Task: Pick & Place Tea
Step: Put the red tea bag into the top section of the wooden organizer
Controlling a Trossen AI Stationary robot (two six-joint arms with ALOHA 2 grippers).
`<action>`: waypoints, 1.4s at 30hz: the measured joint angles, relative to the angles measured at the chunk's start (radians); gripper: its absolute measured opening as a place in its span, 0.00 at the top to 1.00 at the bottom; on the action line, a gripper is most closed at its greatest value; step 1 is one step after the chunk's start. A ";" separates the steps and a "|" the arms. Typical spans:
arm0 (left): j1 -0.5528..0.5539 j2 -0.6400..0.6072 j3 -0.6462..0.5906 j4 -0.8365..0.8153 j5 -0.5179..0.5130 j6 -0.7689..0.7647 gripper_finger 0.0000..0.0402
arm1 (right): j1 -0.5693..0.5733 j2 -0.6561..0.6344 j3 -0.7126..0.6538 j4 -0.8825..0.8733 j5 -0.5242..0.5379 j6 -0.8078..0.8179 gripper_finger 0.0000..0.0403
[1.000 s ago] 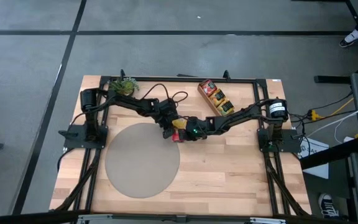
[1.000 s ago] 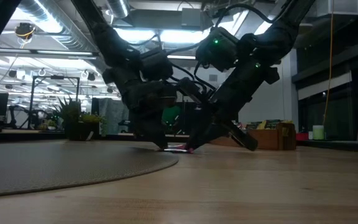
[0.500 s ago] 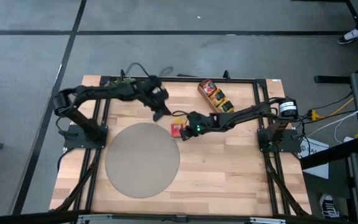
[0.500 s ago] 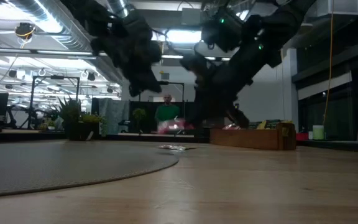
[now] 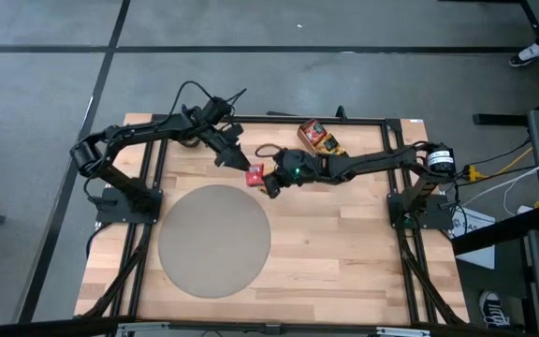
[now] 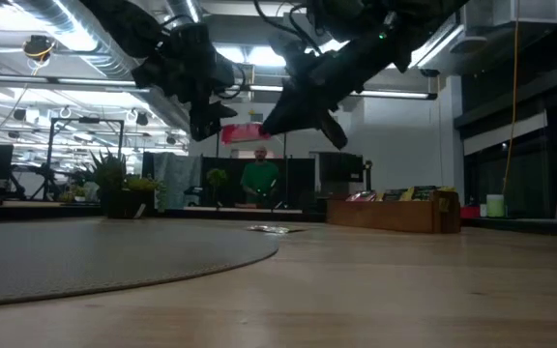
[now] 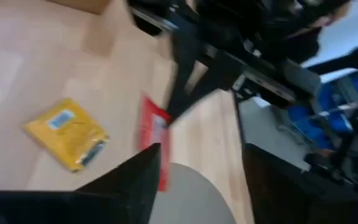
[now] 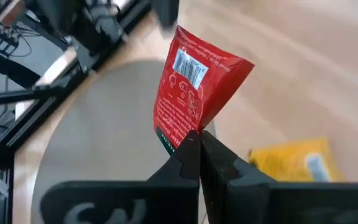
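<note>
The back edge was crowded by a wooden tray [image 5: 324, 145] and both arms; the table [image 5: 363, 253] in front, beyond the round mat [image 5: 213, 241], was left open.

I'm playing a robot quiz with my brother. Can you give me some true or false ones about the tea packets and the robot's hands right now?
1. The right hand is pinching a red tea packet. True.
2. The red tea packet is lying flat on the round grey mat. False: it is held up in the air, above the table.
3. A yellow tea packet lies on the wooden table. True.
4. The left hand is holding the yellow packet. False: it is open and holds nothing.
5. The wooden tray is sitting on the grey mat. False: it stands on bare wood at the table's far edge.
</note>
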 joint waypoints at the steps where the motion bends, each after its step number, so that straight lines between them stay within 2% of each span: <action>1: -0.001 0.000 0.000 0.001 0.011 0.002 0.43 | -0.010 0.000 0.009 -0.001 -0.006 -0.015 1.00; 5: -0.011 0.000 0.000 -0.002 -0.062 0.037 0.37 | -0.036 0.000 0.042 0.004 -0.045 -0.063 1.00; 9: -0.001 0.000 0.000 -0.002 -0.132 0.073 0.35 | -0.051 0.000 0.070 -0.029 -0.115 -0.068 1.00; 13: 0.031 -0.001 0.000 0.013 -0.105 0.066 0.35 | -0.052 0.000 0.073 -0.086 -0.155 -0.055 1.00; 19: 0.051 -0.002 0.000 -0.030 -0.046 0.084 0.36 | -0.051 0.000 0.074 -0.055 -0.158 -0.056 1.00; 24: 0.035 -0.002 0.000 -0.062 -0.102 0.135 0.39 | -0.051 0.000 0.074 0.018 -0.161 -0.078 1.00; 28: 0.025 -0.003 0.000 -0.061 -0.095 0.140 0.42 | -0.052 -0.001 0.074 0.018 -0.163 -0.078 1.00; 32: 0.013 -0.003 0.000 -0.059 -0.081 0.140 0.52 | -0.064 -0.001 0.074 0.019 -0.157 -0.078 1.00; 35: 0.007 -0.003 0.000 -0.059 -0.080 0.140 0.65 | -0.074 -0.001 0.074 0.020 -0.156 -0.078 1.00; 40: 0.001 -0.003 0.000 -0.058 -0.080 0.176 0.93 | -0.084 -0.001 0.074 0.019 -0.156 -0.078 0.98; 42: 0.001 -0.003 0.000 -0.055 -0.080 0.185 0.97 | -0.084 -0.001 0.074 0.017 -0.156 -0.077 0.97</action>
